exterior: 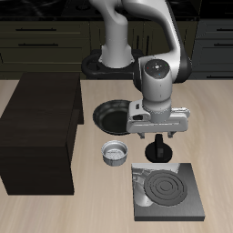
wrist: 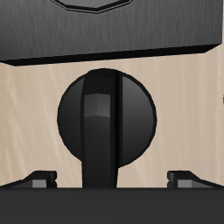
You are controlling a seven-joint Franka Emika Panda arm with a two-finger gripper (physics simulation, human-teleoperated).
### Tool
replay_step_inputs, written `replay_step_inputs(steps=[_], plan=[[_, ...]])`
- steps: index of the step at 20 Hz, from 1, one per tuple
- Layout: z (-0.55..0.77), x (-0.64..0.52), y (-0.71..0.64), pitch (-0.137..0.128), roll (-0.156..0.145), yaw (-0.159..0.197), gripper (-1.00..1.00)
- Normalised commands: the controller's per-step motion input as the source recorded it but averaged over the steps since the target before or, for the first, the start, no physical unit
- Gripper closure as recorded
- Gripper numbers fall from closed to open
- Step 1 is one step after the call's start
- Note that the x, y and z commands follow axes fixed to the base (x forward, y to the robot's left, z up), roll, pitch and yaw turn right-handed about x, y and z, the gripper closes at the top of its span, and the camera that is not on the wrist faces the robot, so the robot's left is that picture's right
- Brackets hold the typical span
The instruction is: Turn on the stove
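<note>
The stove is a flat square black plate with a dark ring coil, near the table's front edge. Its round black knob with a raised bar sits on the table at the stove's back edge. My gripper hangs directly over the knob, just above it, and partly hides it. In the wrist view the knob lies centred below my gripper, with the stove's edge beyond it. The fingertips stand wide apart on either side of the knob's bar, not touching it. The gripper is open and empty.
A round black frying pan lies behind the knob, close to the arm. A small metal bowl stands beside the stove. A large dark wooden cabinet fills the table's far side from the stove.
</note>
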Motion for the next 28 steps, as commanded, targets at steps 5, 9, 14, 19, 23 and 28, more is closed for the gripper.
replay_step_inputs(steps=[5,9,14,19,23,28], plan=[[-0.21,-0.08,0.15,0.001,0.031,0.027,-1.00],[-0.15,0.00,0.07,0.023,0.044,0.009,-1.00],[-0.16,-0.03,0.02,0.021,0.020,0.016,1.00],[-0.02,0.01,-0.12,0.005,-0.004,-0.001,1.00],[0.04,-0.07,-0.13,0.001,0.010,0.008,1.00],[0.06,-0.02,-0.16,0.001,0.002,0.066,1.00]])
